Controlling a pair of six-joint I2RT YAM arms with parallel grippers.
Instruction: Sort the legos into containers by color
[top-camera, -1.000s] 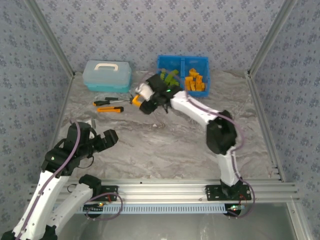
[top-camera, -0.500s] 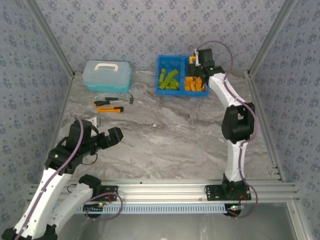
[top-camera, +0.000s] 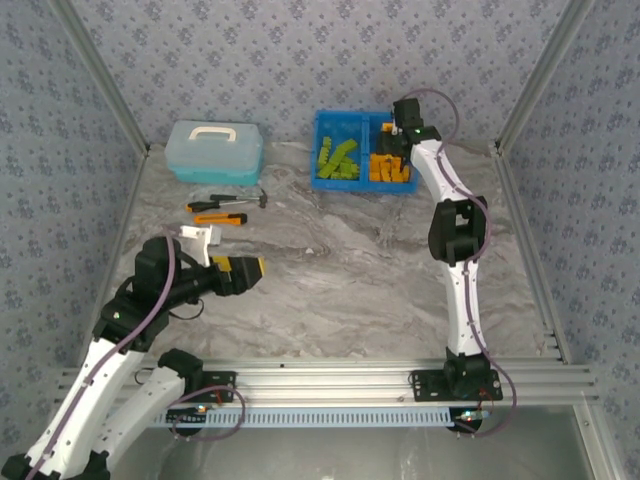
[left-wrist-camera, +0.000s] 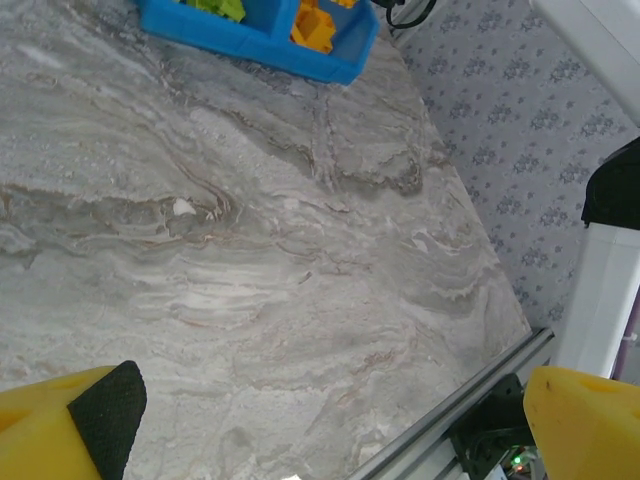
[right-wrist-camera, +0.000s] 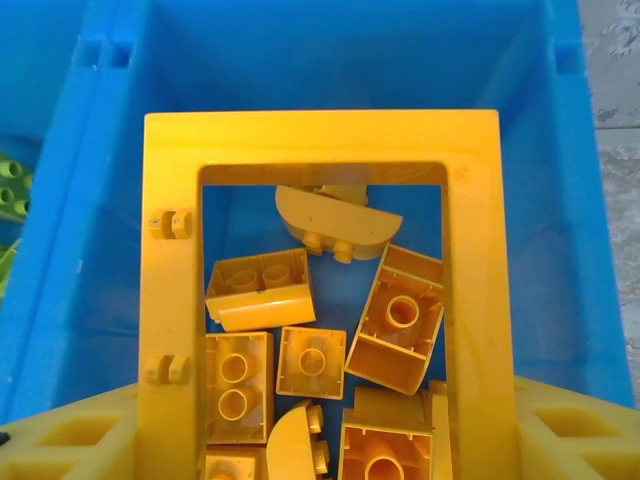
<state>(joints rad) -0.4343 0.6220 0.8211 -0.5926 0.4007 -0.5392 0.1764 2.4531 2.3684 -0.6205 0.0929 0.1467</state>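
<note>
A bright blue tray (top-camera: 361, 187) stands at the table's far side. Green legos (top-camera: 338, 160) lie in its left compartment and orange legos (top-camera: 396, 172) in its right one. My right gripper (top-camera: 391, 150) hangs over the right compartment. It is letting go of the orange frame piece (right-wrist-camera: 320, 140), whose two long sides sit between my fingertips (right-wrist-camera: 325, 440). Through the frame I see several loose orange bricks (right-wrist-camera: 260, 290) on the tray floor (right-wrist-camera: 330, 50). A green brick (right-wrist-camera: 12, 185) peeks in at the left. My left gripper (top-camera: 232, 255) hovers open over bare table, with nothing between its fingers (left-wrist-camera: 330, 420).
A pale blue lidded box (top-camera: 214, 150) stands at the back left. In front of it lie a hammer (top-camera: 228, 202) and an orange-and-black tool (top-camera: 220, 218). The left wrist view catches the tray's corner (left-wrist-camera: 260, 40) far off and the table's front rail (left-wrist-camera: 470, 395).
My right arm has swung from beside the tools on the table to over the tray's right compartment, carrying the orange frame. My left gripper has turned and shifted right.
</note>
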